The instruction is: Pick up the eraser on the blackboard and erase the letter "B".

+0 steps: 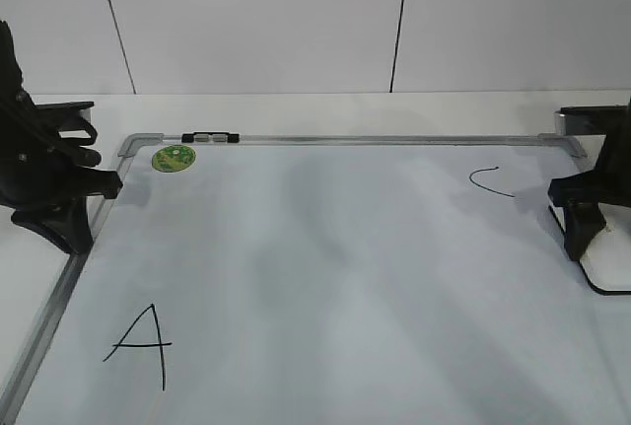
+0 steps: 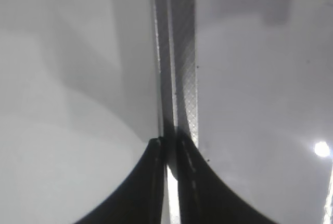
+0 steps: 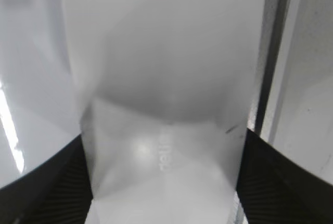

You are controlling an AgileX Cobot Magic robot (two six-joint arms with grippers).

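Note:
The blackboard [image 1: 345, 277] lies flat and fills the table. The letter "B" does not show in any view. The eraser [image 3: 166, 104], a flat white block with faint print, sits between the jaws of my right gripper [image 3: 164, 138], which touch both its sides. In the exterior view that right gripper [image 1: 582, 238] is down at the board's right edge, and the eraser's dark base edge [image 1: 603, 282] shows beside it. My left gripper [image 1: 77, 238] is shut and empty over the board's left frame [image 2: 182, 52].
A large "A" [image 1: 143, 341] is at the board's front left and a "C" curve [image 1: 490, 181] at the back right. A round green sticker [image 1: 173, 158] and a black clip [image 1: 210, 136] sit at the back left corner. A white wall stands behind.

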